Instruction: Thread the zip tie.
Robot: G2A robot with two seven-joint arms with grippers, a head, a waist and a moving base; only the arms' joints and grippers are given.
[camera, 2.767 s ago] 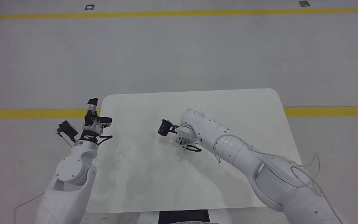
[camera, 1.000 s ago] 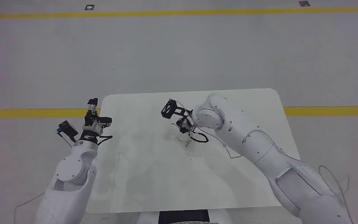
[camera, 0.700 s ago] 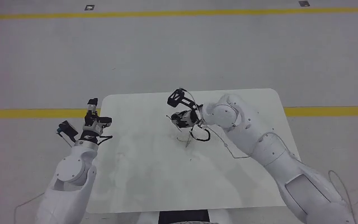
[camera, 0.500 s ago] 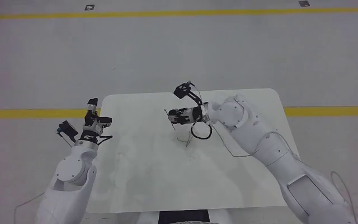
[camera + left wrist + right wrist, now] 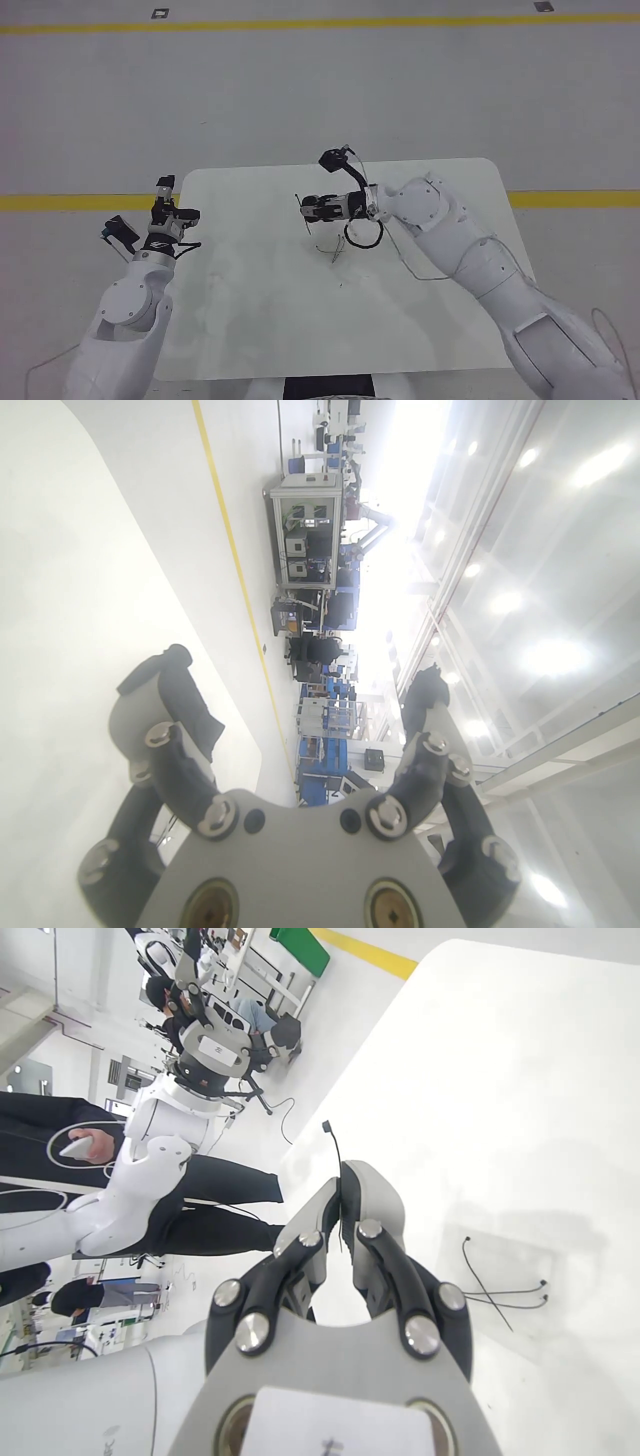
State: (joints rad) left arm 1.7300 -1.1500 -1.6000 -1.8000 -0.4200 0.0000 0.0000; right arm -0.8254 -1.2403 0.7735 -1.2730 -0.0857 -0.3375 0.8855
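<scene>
Zip tie [image 5: 336,1153] midsection inside right hand [image 5: 342,1187]

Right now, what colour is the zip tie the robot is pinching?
Black. The zip tie shows best in the right wrist view.

Top camera looking down, wrist cameras close, table [image 5: 260,320] shared

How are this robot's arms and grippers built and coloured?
The left arm and right arm are smooth, rounded white shells. The left gripper and right gripper have black linked fingers with silver screws on grey plates. A black cable loops at the right wrist.
</scene>
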